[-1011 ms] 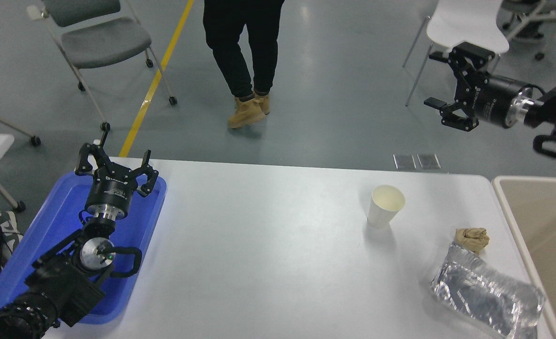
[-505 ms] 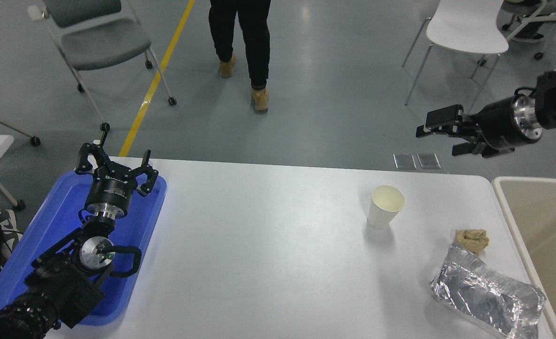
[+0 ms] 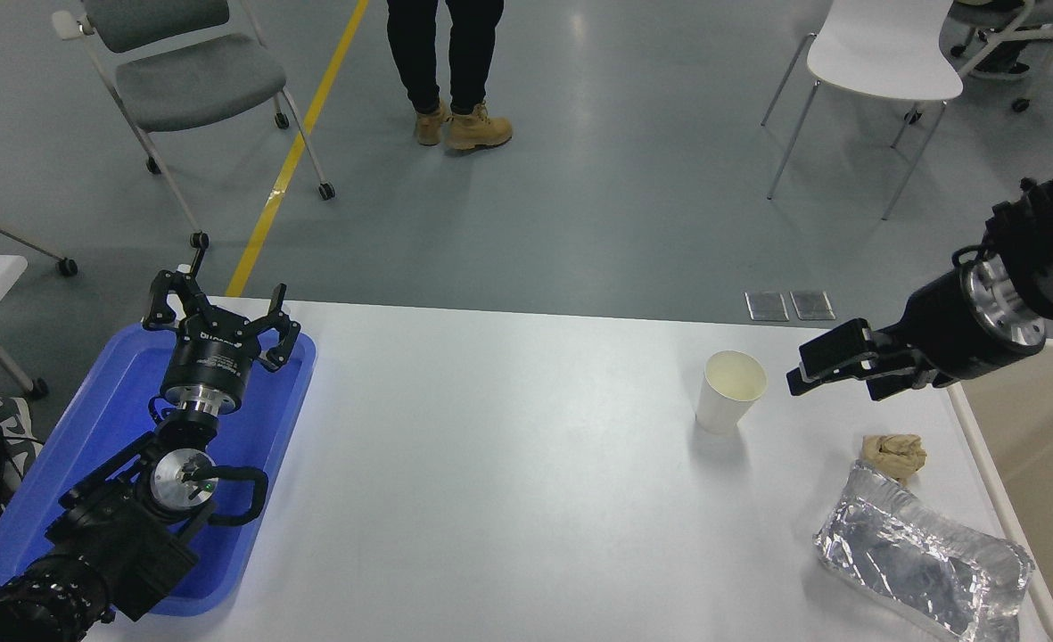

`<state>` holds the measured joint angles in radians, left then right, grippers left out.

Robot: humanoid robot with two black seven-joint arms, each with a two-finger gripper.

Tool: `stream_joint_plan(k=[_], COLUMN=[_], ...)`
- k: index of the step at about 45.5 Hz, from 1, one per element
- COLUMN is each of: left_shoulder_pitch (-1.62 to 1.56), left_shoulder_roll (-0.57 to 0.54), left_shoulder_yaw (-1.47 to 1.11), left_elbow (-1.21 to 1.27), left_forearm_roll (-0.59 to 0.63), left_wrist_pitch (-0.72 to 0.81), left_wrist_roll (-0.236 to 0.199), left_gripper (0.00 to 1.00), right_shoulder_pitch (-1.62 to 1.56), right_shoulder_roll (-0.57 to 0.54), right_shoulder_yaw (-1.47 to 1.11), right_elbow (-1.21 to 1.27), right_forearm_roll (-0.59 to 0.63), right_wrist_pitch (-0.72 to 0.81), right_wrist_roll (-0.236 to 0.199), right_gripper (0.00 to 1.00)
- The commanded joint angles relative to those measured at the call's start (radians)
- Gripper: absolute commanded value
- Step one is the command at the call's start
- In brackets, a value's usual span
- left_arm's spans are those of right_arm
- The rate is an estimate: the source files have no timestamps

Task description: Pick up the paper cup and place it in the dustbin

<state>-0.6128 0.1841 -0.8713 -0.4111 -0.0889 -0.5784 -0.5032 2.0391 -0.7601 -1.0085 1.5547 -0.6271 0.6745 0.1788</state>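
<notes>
Two black arms are in my view over the white table [image 3: 508, 499]. My left gripper [image 3: 219, 314] is parked at the lower left, above the blue tray [image 3: 62, 481], and its fingers are spread wide with nothing in them. My right gripper [image 3: 825, 368] comes in from the right edge and points mostly down. It is much higher than the rim of the paper cup and not touching it. I see it side-on, so I cannot tell if it is spread or closed. The cup stands upright on the table, right of the middle, with its mouth facing up and nothing inside. The dustbin [image 3: 981, 437] is at the far right edge of the table, partly behind my right arm, and I see its pale rim and beige inside. Near me from the cup lie a brown paper wad [image 3: 895, 453] and a shiny foil tray [image 3: 923, 557], close together. A person [image 3: 446, 53] stands on the floor past the table, between a gray chair [image 3: 187, 71] and a white chair [image 3: 883, 49].
</notes>
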Motion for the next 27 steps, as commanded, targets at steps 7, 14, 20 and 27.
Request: stream_joint_plan(k=[7, 14, 20, 27], left_shoulder_pitch=[-0.001, -0.001, -0.001, -0.001], left_shoulder_roll=[0.000, 0.000, 0.000, 0.000], left_shoulder_yaw=[0.000, 0.000, 0.000, 0.000], left_elbow=[0.000, 0.000, 0.000, 0.000], left_forearm_roll=[0.000, 0.000, 0.000, 0.000], left_wrist_pitch=[0.000, 0.000, 0.000, 0.000], left_wrist_roll=[0.000, 0.002, 0.000, 0.000], left_gripper=[1.00, 1.00, 1.00, 1.00], right_shoulder_pitch=[0.099, 0.125, 0.127, 0.128], right_shoulder_roll=[-0.051, -0.067, -0.068, -0.073], right_shoulder_yaw=[-0.156, -0.223, -0.231, -0.233], right_elbow=[0.105, 0.107, 0.105, 0.102], right_forearm_roll=[-0.006, -0.002, -0.005, -0.006], right_wrist_pitch=[0.073, 0.065, 0.056, 0.030], right_wrist_roll=[-0.012, -0.013, -0.018, -0.035], right_gripper=[1.00, 1.00, 1.00, 1.00])
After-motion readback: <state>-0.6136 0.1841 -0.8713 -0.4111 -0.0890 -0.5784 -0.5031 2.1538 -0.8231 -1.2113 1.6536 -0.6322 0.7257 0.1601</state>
